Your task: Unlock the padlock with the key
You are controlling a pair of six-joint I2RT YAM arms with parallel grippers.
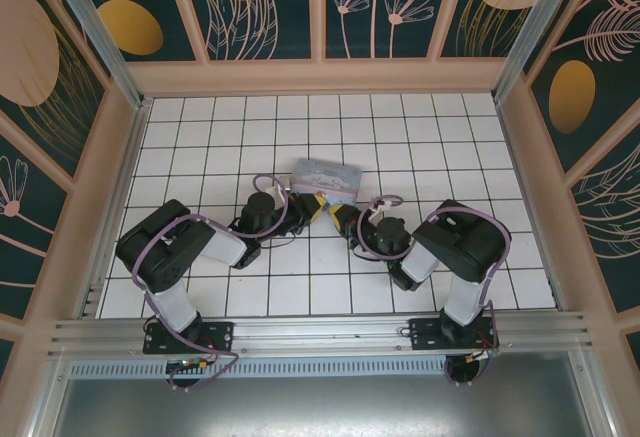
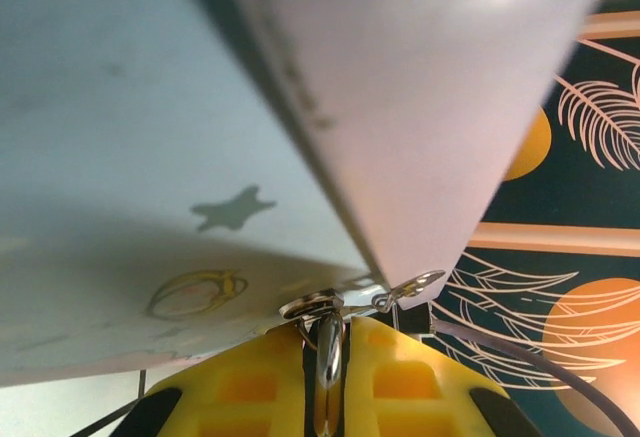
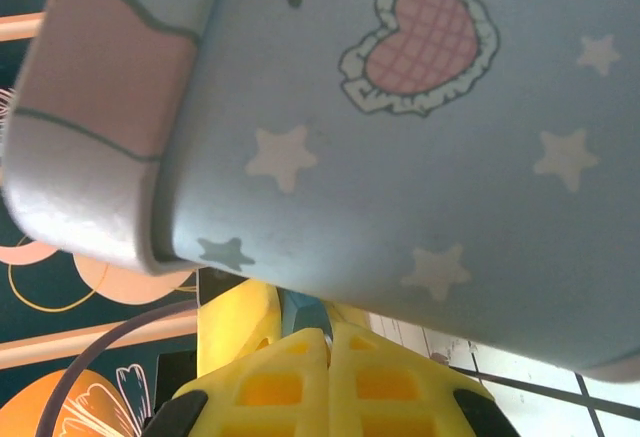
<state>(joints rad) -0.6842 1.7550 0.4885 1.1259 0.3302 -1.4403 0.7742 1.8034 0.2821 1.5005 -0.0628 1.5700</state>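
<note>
Top external view: crowding the left gripper (image 1: pixel 310 205) and the right gripper (image 1: pixel 335 215) tip to tip at the near edge of the pastel tin (image 1: pixel 325 174) on the tiled tabletop (image 1: pixel 230 137). From the left wrist, clamping yellow fingers (image 2: pixel 255 377) tight on the teal body of the padlock (image 2: pixel 328 352), its thin bright shackle showing between them, directly under the tin's corner, right at its small hasp loops (image 2: pixel 310 305). From the right wrist, pressing that gripper's yellow pads (image 3: pixel 380 377) flat together just below the tin, with the teal body (image 3: pixel 300 309) peeking out beyond their tips. Possibly pinching the key between those pads; too thin a sliver for telling. Judging the padlock light, hard and slick, probably swinging freely under the tin; gripping across the flat faces of the body, not the round shackle. Judging the key stiff but flimsy, prone to twisting out; pinching its flat head squarely and turning gently.
</note>
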